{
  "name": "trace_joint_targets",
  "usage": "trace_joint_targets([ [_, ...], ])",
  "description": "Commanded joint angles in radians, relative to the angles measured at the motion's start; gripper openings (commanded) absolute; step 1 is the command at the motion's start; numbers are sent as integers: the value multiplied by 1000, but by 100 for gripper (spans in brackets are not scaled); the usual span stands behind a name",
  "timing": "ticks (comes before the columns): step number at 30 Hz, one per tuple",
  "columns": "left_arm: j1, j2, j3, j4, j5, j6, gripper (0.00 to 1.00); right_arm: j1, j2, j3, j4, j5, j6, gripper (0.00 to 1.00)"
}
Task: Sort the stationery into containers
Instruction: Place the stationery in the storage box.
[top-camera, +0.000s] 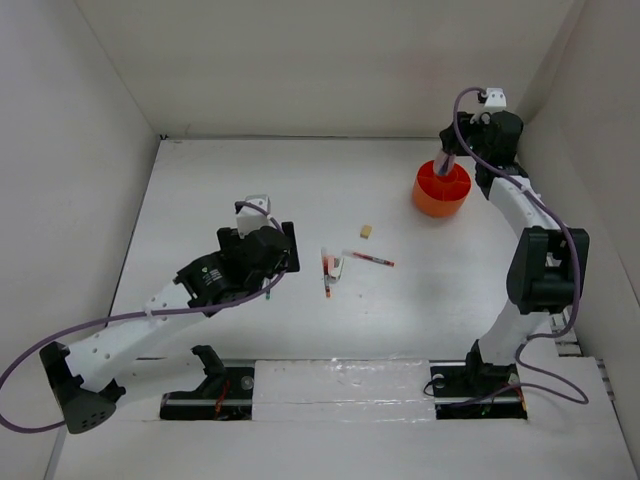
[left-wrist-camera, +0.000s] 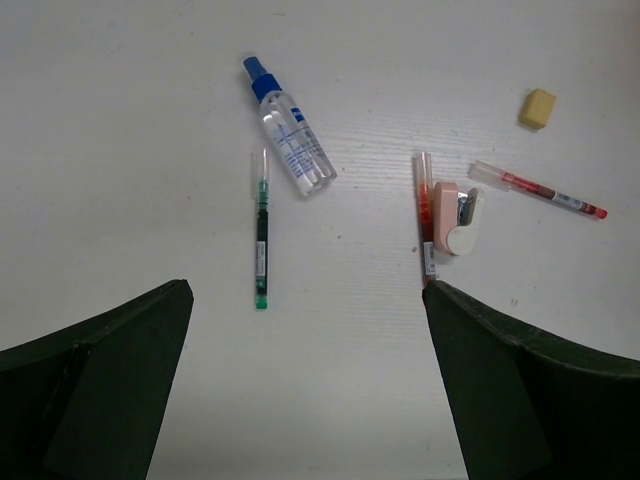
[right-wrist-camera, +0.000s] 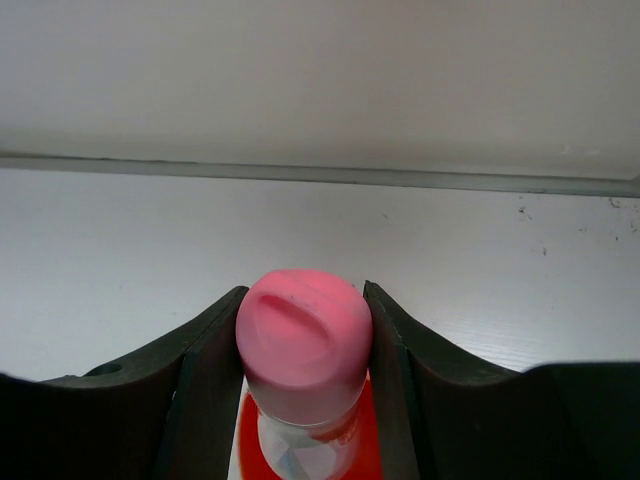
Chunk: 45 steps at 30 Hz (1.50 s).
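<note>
The worktop (top-camera: 420, 320) is white, matt and faintly grained, with white panels around it. The right arm (top-camera: 530, 270) rises from its base, bends at the elbow and reaches to the far right corner, wrist turned down over the tub. The left arm (top-camera: 150, 320) lies low and stretched across the left side, wrist aimed at the worktop.

The tub (top-camera: 437, 200) is round, orange, smooth plastic, low-walled, with inner dividers. Held over it is the tube (right-wrist-camera: 302, 345), with a rounded glossy pink cap and orange showing below its body. Which compartment it will go into cannot be told. The right tool (right-wrist-camera: 304, 300) is closed on the tube, its dark fingers pressed against both sides of the cap.

The left tool (left-wrist-camera: 308, 290) gapes wide with nothing in it, above the loose items, which all lie flat and well apart from the tub.

The bottle (left-wrist-camera: 293, 145) is clear plastic with a blue spray cap and lies aslant. Just beside it is the green pen (left-wrist-camera: 261, 235), thin and straight. The red pen (left-wrist-camera: 425, 215) lies near the middle, its side touching the white piece (left-wrist-camera: 458, 218), a small rounded pink-and-white shell with a grey inside. The second red pen (left-wrist-camera: 540, 188) lies aslant just right of that piece, not touching it. The eraser (left-wrist-camera: 537, 108), a tiny beige cube, sits alone just beyond that pen.
</note>
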<state>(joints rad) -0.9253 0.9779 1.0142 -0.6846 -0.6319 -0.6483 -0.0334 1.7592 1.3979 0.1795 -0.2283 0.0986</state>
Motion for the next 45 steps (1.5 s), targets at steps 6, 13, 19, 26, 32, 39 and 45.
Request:
trace_joint_targets([
  [6,0,16,-8,17,-8,16,100,-54,14,38,78,-129,-25,0],
  [13,0,15,-8,17,-8,16,100,-82,62,38,78,-149,-16,0],
  [19,0,15,-8,17,-8,16,100,-92,71,6,87,-158,-25,0],
  [26,0,5,-8,17,-8,16,100,-92,40,-23,87,-184,-34,34],
  [32,0,-15,-8,17,-8,16,100,-91,-15,-75,138,-233,-34,90],
  [39,0,-15,-8,8,-31,-11,100,-8,-157,-146,149,-106,21,100],
  [45,0,-24,-8,-10,-54,-31,100,168,-293,-149,-56,160,-7,100],
])
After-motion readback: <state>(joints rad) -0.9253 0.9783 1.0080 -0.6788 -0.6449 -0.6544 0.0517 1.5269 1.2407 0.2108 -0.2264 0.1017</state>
